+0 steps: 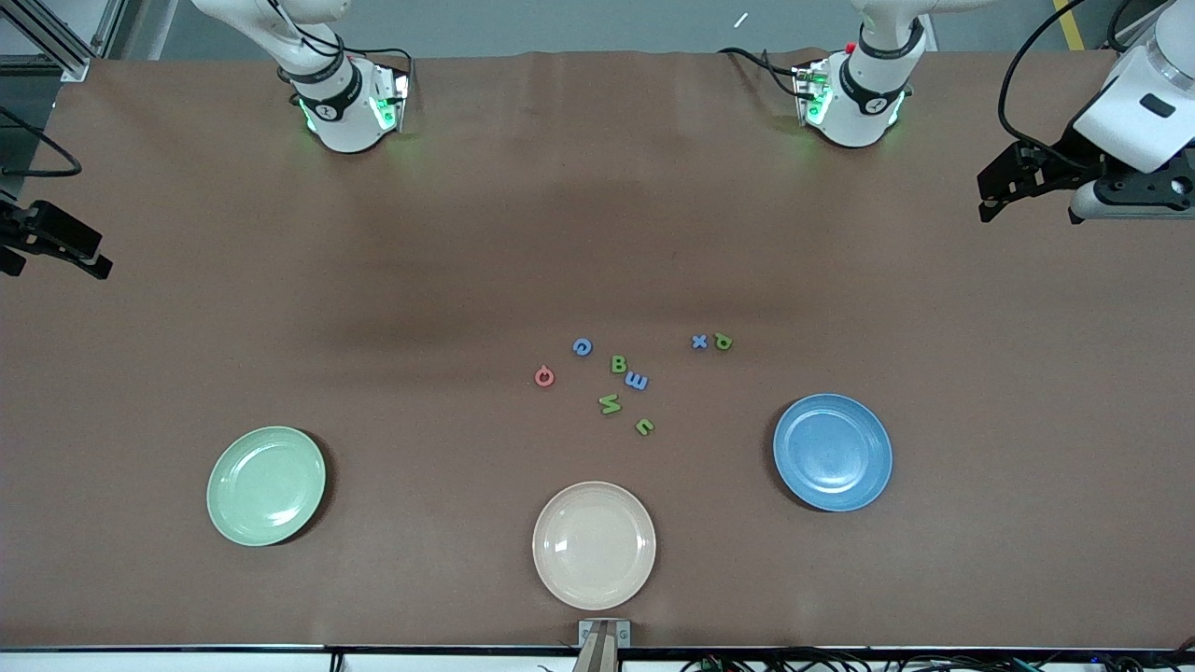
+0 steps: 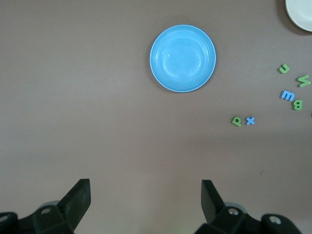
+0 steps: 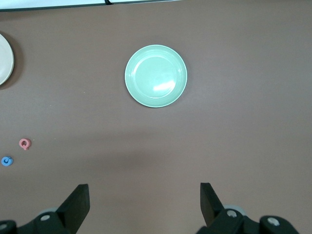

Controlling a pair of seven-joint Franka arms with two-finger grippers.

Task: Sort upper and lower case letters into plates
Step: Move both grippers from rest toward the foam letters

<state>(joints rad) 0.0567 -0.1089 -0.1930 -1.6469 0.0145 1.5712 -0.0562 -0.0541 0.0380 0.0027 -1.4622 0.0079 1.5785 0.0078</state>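
Several tiny letters lie in a loose cluster mid-table: pink Q (image 1: 544, 376), blue G (image 1: 582, 347), green B (image 1: 618, 364), a blue letter (image 1: 637, 381), two more green ones (image 1: 610, 403) (image 1: 643, 427), blue x (image 1: 698, 342) and green p (image 1: 723, 342). The pale green plate (image 1: 266, 485) (image 3: 156, 75) lies toward the right arm's end and the blue plate (image 1: 832, 452) (image 2: 183, 58) toward the left arm's end; both hold nothing. My left gripper (image 1: 1004, 191) (image 2: 146, 195) hangs open over bare table at its own end. My right gripper (image 1: 56, 247) (image 3: 145, 197) hangs open at its end, holding nothing.
A cream-beige plate (image 1: 594, 545), also holding nothing, sits nearest the front camera between the two coloured plates. A small bracket (image 1: 604, 635) stands at the table's front edge. Both arm bases (image 1: 350, 103) (image 1: 854, 98) stand along the edge farthest from the camera.
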